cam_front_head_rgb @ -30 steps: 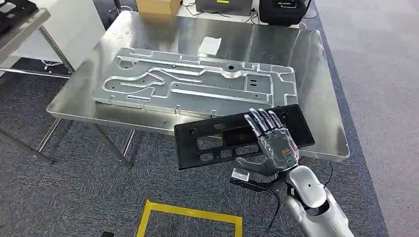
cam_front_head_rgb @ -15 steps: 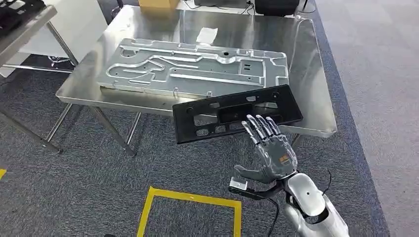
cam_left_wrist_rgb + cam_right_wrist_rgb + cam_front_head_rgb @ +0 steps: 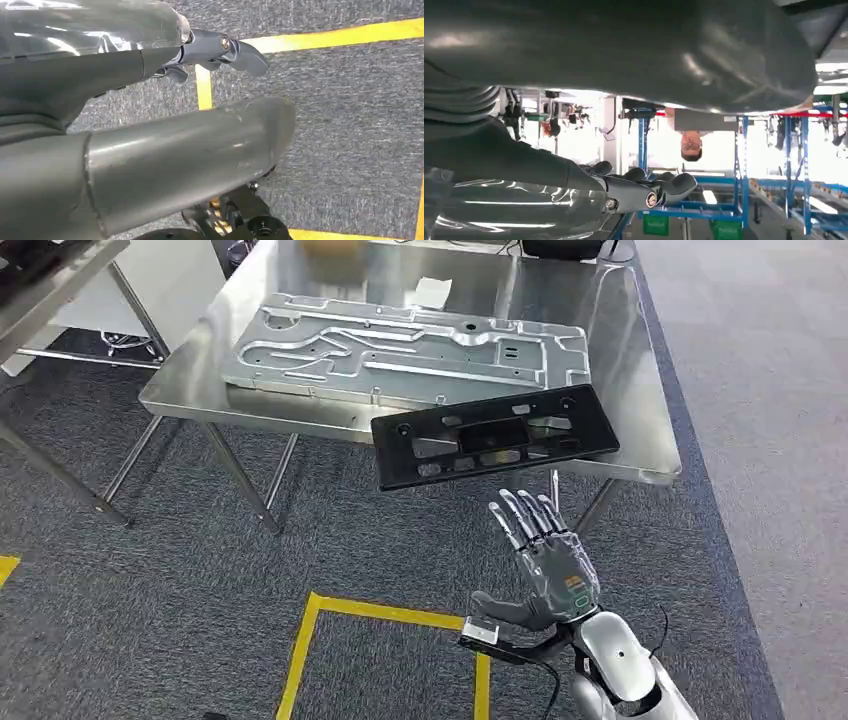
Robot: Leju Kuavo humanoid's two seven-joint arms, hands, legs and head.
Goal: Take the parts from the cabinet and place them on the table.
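Aluminium plate [image 3: 405, 350] beside black panel [image 3: 495, 435]; paper [image 3: 432, 291] perhaps behind.

Blurred brown box [image 3: 335, 246] cut off beyond the table [image 3: 640, 390].

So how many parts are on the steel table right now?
2. The large silver metal plate lies flat across the middle of the table. The black plastic frame sits at the near edge, partly overhanging it. The table's far end is cropped, so more may be hidden.

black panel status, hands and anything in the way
Right hand open, off the part. Black panel on table edge, overhanging. Silver plate behind it.
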